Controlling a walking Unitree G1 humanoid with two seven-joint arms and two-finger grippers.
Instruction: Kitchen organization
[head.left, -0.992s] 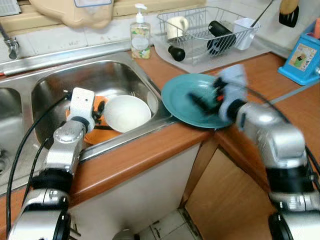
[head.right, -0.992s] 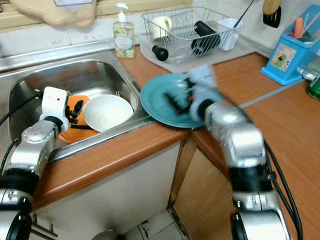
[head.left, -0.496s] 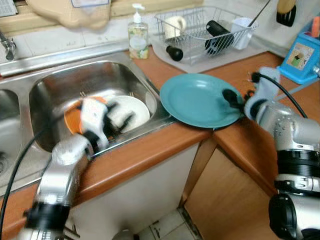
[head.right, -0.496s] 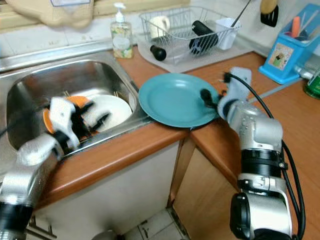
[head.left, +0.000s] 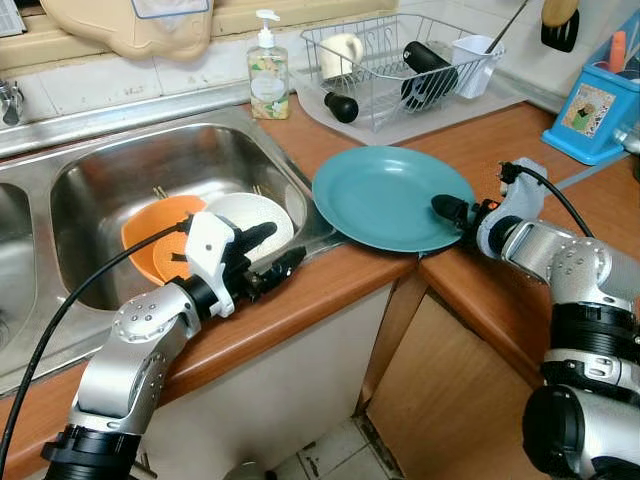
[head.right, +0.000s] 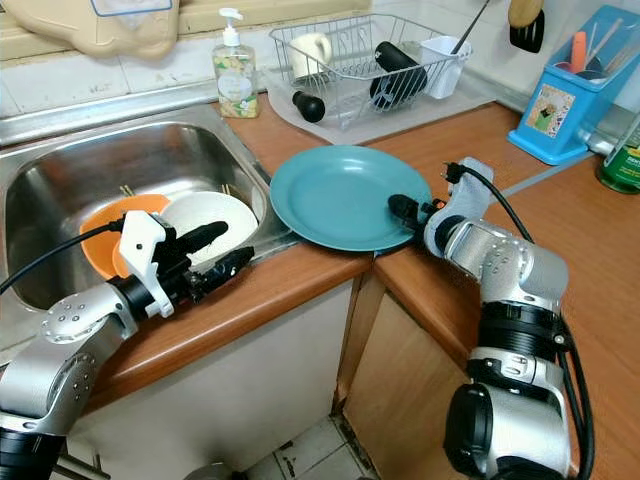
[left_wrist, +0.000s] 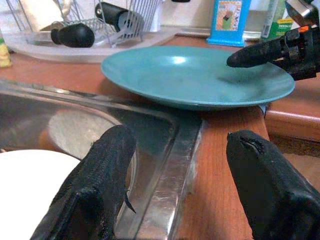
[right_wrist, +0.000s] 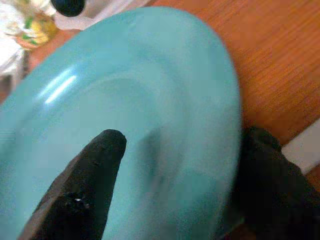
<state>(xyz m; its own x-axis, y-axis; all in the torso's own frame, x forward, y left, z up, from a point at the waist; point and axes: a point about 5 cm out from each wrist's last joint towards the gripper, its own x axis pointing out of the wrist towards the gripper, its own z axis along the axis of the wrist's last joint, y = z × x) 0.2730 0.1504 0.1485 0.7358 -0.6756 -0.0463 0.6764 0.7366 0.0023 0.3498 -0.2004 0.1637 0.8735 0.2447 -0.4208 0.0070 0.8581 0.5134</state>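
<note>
One teal plate (head.left: 391, 196) lies flat at frame centre, overhanging the sink (head.left: 150, 170) edge. My right gripper (head.left: 447, 210) straddles its right rim, fingers apart. My left gripper (head.left: 268, 252) hangs wide open, empty, pointing toward it.

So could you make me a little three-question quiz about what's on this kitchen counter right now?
1. True or false: the teal plate lies inside the sink.
2. Which gripper straddles the plate's rim? A) left gripper B) right gripper
3. Fill in: beside the white bowl in the sink sits an ___ bowl.

Key: 1 false, it rests on the counter, with one edge over the sink's rim; 2 B; 3 orange.
</note>
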